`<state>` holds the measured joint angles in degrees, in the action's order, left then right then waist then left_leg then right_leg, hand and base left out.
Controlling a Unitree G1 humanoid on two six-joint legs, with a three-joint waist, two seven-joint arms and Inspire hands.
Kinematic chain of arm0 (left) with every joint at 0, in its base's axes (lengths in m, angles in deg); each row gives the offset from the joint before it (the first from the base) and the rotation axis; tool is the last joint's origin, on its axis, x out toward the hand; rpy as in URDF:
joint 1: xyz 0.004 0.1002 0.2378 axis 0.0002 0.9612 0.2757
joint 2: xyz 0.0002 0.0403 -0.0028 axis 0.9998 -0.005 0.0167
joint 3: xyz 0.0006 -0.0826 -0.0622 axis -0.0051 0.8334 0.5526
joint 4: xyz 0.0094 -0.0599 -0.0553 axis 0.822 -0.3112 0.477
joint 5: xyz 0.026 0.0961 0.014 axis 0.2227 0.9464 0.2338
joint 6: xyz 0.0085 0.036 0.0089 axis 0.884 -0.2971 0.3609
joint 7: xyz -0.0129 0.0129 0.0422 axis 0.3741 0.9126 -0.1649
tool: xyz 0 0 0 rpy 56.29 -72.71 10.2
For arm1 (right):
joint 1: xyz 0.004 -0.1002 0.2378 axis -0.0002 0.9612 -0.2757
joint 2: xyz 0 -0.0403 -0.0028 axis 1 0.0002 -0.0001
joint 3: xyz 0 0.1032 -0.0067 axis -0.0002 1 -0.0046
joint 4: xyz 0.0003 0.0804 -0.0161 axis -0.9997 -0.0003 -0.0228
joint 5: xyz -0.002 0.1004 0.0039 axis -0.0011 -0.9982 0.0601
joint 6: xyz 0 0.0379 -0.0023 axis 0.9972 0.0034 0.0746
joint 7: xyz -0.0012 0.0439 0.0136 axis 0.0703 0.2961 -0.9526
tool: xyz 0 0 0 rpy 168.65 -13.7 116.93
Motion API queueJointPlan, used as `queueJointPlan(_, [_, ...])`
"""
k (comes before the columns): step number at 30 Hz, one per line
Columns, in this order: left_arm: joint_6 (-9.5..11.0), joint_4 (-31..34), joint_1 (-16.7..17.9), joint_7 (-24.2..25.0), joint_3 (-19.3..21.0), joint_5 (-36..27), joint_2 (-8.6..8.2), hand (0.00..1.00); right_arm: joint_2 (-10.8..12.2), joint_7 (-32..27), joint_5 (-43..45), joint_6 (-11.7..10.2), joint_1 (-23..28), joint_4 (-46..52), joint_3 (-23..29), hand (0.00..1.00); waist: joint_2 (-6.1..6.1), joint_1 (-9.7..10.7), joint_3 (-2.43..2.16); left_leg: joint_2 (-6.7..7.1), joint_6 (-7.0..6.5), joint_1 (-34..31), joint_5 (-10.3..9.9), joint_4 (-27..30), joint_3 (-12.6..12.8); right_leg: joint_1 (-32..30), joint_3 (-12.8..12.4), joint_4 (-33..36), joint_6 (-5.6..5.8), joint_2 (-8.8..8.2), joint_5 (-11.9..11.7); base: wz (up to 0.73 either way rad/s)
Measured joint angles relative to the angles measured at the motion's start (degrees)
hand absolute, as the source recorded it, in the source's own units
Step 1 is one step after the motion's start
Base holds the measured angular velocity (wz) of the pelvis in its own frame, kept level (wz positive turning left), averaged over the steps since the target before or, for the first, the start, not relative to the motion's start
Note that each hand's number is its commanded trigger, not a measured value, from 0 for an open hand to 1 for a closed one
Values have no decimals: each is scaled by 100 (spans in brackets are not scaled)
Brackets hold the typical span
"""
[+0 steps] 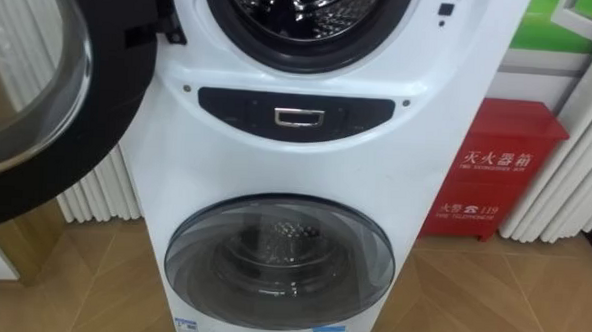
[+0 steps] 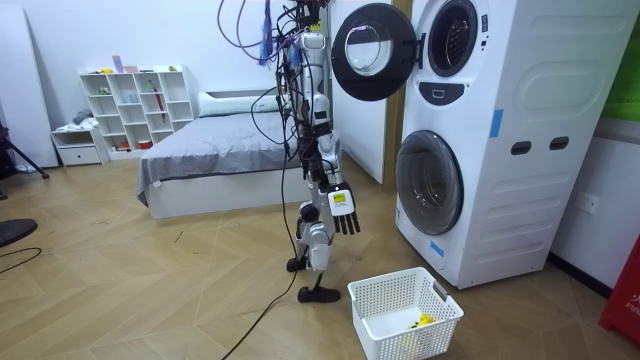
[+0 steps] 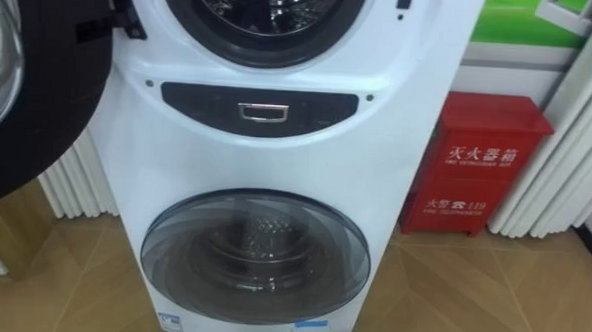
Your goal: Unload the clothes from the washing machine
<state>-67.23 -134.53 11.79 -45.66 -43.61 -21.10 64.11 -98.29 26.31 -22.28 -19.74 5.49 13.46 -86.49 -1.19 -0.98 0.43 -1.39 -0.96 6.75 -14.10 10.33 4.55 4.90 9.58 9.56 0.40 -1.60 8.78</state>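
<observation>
I stand facing a white stacked washing machine (image 1: 417,141). The upper drum (image 1: 283,0) has its round glass door (image 1: 39,85) swung open to my left, and the part of the drum I see is bare metal. The lower drum's door (image 1: 280,255) is closed. In the room view my right hand (image 2: 343,215) hangs at my side, open and holding nothing, about a step short of the machine (image 2: 500,130). A white laundry basket (image 2: 405,310) sits on the floor by my feet, with a small yellow item (image 2: 424,320) inside.
A dark control panel (image 1: 296,114) sits between the two drums. A red fire-equipment box (image 1: 501,165) stands right of the machine, and a white pleated curtain left of it. A bed (image 2: 215,160) and white shelves (image 2: 140,105) stand behind me.
</observation>
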Motion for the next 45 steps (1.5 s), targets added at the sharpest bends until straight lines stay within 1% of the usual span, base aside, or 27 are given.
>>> queueJointPlan(1, [-4,34,-15,0,324,-123,25,0,-12,24,129,-4,13,31,267,0,48,-25,-2,0,0,4,-1,1,-8,1,-5,1,0,0,0,0])
queueJointPlan(2, [-5,62,-32,-1,436,-199,66,0,-26,36,185,-12,21,35,366,0,77,-47,-1,0,0,9,0,0,1,3,-11,3,0,1,0,0])
queueJointPlan(4, [-13,327,-119,-23,895,-729,329,0,-152,53,411,-22,18,42,631,0,229,-107,22,0,0,48,0,-14,-13,44,3,6,0,-1,0,2])
queueJointPlan(5, [-15,452,-137,-45,966,-929,419,0,-200,53,404,-29,12,49,654,0,272,-107,36,1,0,56,0,-31,-45,64,2,6,0,-1,0,9])
queueJointPlan(6, [-11,709,-178,-100,1019,-1265,637,0,-284,54,409,-78,47,52,719,0,364,-107,24,4,1,55,2,-42,-77,67,4,7,0,-3,0,7])
queueJointPlan(7, [22,954,-262,-104,1211,-1399,839,0,-335,44,469,-141,73,83,896,0,449,-118,24,5,3,51,3,-43,-77,61,8,14,0,-2,0,5])
queueJointPlan(8, [68,1010,-336,-112,1296,-1431,944,0,-363,43,495,-174,72,110,964,0,488,-119,26,6,4,46,5,-43,-78,56,21,19,1,-3,1,0])
queueJointPlan(9, [184,1072,-493,-141,1405,-1511,1139,0,-413,41,576,-226,101,174,1037,0,541,-124,29,9,5,13,7,-43,-65,24,17,21,4,-4,3,-4])
queueJointPlan(10, [277,1092,-632,-140,1427,-1523,1327,0,-464,43,646,-256,133,231,1035,0,651,-122,-40,14,4,-15,7,-41,-44,-7,1,18,4,-5,3,-4])
queueJointPlan(11, [279,1134,-689,-136,1429,-1558,1414,0,-490,48,655,-265,144,230,1040,0,654,-101,-26,19,4,-18,8,-43,-46,-8,1,11,7,-8,5,0])
queueJointPlan(13, [293,1569,-812,-109,1544,-1770,1693,0,-520,91,628,-273,270,234,1119,0,712,-111,-61,23,3,-15,8,-51,-44,-9,3,9,14,-11,30,0])
queueJointPlan(14, [313,1655,-829,-103,1550,-1837,1785,0,-520,106,630,-273,285,234,1155,0,715,-107,-62,23,3,-15,8,-47,-48,-9,6,9,14,-11,36,0])
queueJointPlan(15, [321,1751,-926,-95,1564,-1824,1976,0,-521,108,667,-273,329,234,1212,0,777,-107,-104,22,3,-15,12,-11,-55,-6,7,10,13,-10,38,0])
queueJointPlan(16, [323,1801,-1046,-92,1594,-1814,2130,0,-529,104,758,-273,377,234,1308,0,719,-121,-75,22,2,-14,12,11,-54,-4,5,19,13,-13,38,0])
queueJointPlan(18, [314,2038,-1126,-84,1707,-1805,2298,0,-531,108,799,-275,423,312,1414,0,743,-163,-101,19,2,-11,12,0,3,-23,-35,13,13,-10,38,-9])
queueJointPlan(20, [278,2398,-1272,-85,1818,-1805,2377,0,-532,105,796,-275,517,405,1502,0,704,-238,-94,21,2,-8,12,-4,2,-24,-37,12,14,-12,37,-4])
queueJointPlan(22, [277,2607,-1429,-85,1825,-1813,2591,0,-537,104,826,-274,574,418,1524,0,667,-267,-80,16,2,0,12,0,-3,-20,-27,16,14,-11,38,0])
queueJointPlan(24, [253,2697,-1513,-83,1835,-1818,2728,0,-538,100,839,-273,584,474,1563,0,648,-272,-79,16,2,-11,12,3,-2,-32,-27,15,13,-11,37,0])
queueJointPlan(27, [-19,2765,-1532,-83,1837,-1741,2930,0,-538,103,852,-239,629,478,1784,0,654,-264,-78,17,2,17,12,5,-4,-32,-34,13,13,-8,37,0])
queueJointPlan(29, [-125,2765,-1585,-87,1870,-1687,3020,0,-538,113,852,-206,708,479,1969,0,662,-321,-75,16,2,42,12,6,1,-14,-67,13,13,0,37,-4])
queueJointPlan(31, [-277,2765,-1613,-100,1869,-1680,3292,0,-541,110,862,-204,811,547,2176,0,677,-402,-70,11,4,17,11,1,-19,-5,-107,11,12,9,36,-2])
queueJointPlan(32, [-297,2764,-1620,-103,1869,-1666,3386,0,-543,111,871,-203,865,608,2214,0,677,-412,-70,11,4,6,11,-1,-22,-9,-101,12,12,9,36,9])
queueJointPlan(34, [-299,2764,-1649,-123,1871,-1616,3678,0,-550,105,959,-205,998,678,2471,0,676,-426,-70,10,5,-3,10,-5,-21,-17,-88,14,11,8,36,6])
queueJointPlan(37, [-302,2778,-1751,-216,1876,-1543,3920,0,-573,108,1061,-206,1057,728,2680,0,679,-488,-69,10,5,-6,10,-12,-27,-22,-80,17,9,8,35,0])
queueJointPlan(41, [-318,3088,-1759,-368,1885,-1052,4013,0,-613,109,1081,-209,1277,958,2762,0,649,-518,-86,10,6,-16,9,-3,-76,-5,-11,21,9,9,35,6])
queueJointPlan(43, [-320,3169,-1764,-392,1885,-939,4041,0,-673,110,1088,-210,1295,962,2843,0,601,-530,-111,10,6,-15,9,6,-81,4,-9,20,9,9,35,0])
queueJointPlan(45, [-320,3268,-1767,-412,1885,-934,4048,0,-681,115,1089,-210,1302,960,2842,0,540,-539,-119,10,6,-14,9,17,-90,11,-5,20,9,8,35,0])
